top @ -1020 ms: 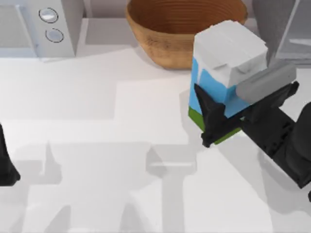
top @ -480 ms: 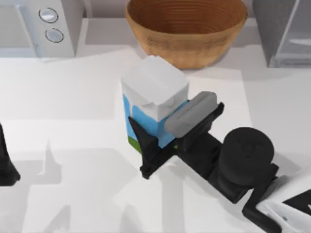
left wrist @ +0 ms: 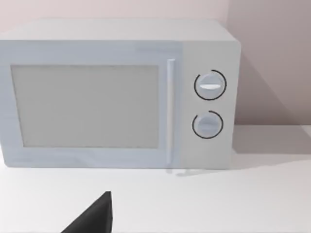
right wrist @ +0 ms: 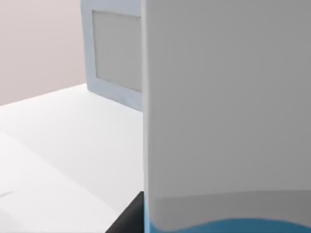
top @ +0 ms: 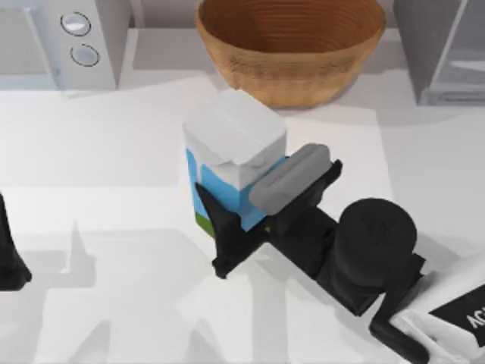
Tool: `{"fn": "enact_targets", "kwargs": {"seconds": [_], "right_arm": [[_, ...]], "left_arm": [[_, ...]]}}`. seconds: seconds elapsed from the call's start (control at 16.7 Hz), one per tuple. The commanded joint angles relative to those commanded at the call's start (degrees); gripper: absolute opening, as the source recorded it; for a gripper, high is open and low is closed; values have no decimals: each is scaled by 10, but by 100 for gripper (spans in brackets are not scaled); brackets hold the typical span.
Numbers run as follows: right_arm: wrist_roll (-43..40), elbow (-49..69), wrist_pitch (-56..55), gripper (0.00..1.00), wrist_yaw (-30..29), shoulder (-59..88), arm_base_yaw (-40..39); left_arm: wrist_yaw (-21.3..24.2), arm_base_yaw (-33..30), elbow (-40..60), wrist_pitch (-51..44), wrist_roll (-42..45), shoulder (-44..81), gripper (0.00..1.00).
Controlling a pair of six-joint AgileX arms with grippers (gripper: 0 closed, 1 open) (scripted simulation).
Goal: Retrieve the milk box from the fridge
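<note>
The milk box [top: 233, 144] has a white top, blue sides and a green strip at its base, and it stands upright over the middle of the table. My right gripper [top: 241, 203] is shut on it, one finger on each side, with the arm reaching in from the lower right. The box's white side is very close in the right wrist view [right wrist: 228, 111]. The fridge [top: 443, 49], grey with a pale door panel, stands at the back right, well apart from the box. My left gripper [top: 9, 262] is parked at the left edge.
A large woven basket [top: 292, 45] sits at the back centre, just behind the milk box. A light grey microwave [top: 53, 38] with two round knobs stands at the back left, and the left wrist camera faces it [left wrist: 116, 97].
My right gripper carried the milk box leftward from beside the fridge to the middle of the table, with only a small shift in the last half second. The left arm stayed put.
</note>
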State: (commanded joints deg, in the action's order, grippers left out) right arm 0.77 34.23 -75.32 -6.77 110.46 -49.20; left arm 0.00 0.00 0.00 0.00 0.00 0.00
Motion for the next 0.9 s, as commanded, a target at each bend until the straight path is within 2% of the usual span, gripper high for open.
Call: {"fn": "enact_targets", "kwargs": {"seconds": [0.42, 0.72, 0.9], "right_arm": [[1, 106, -23, 0, 5, 125, 6], [0, 116, -25, 0, 6, 134, 7], [0, 116, -25, 23, 6, 134, 7]], "left_arm": [[0, 0, 0, 0, 0, 0, 100], [0, 0, 0, 0, 0, 0, 100], [0, 0, 0, 0, 0, 0, 100]]}}
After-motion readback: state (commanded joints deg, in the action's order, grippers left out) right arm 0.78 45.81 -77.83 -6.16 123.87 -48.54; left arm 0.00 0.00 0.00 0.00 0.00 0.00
